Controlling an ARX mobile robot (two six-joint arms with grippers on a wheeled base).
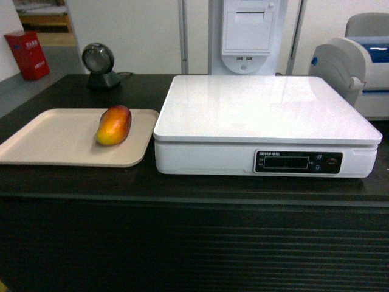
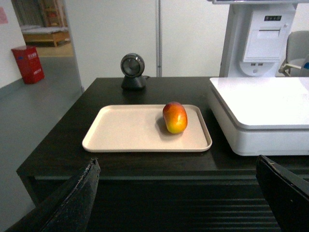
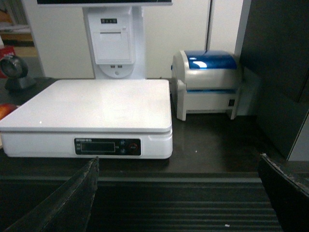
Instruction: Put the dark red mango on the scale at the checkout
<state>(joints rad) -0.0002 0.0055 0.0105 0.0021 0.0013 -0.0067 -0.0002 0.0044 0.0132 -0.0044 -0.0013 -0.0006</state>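
The dark red mango (image 1: 114, 125) (image 2: 175, 117) lies on the right part of a beige tray (image 1: 55, 140) (image 2: 125, 133), left of the white scale (image 1: 261, 109) (image 2: 265, 104) (image 3: 91, 104), whose platter is bare. Both stand on the black checkout counter (image 1: 194, 188), with its ribbed front panel below. Neither gripper shows in the head view. My left gripper (image 2: 176, 166) hangs open in front of the counter's edge, well short of the mango. My right gripper (image 3: 178, 164) is open too, in front of the counter by the scale's right end. Only a sliver of the mango (image 3: 5, 110) shows at the right wrist view's left edge.
A round black scanner (image 1: 100, 66) (image 2: 133, 70) stands behind the tray. A white receipt printer column (image 1: 246, 33) rises behind the scale. A blue-and-white label printer (image 3: 207, 84) sits right of the scale, and a dark partition (image 3: 277, 63) closes the far right.
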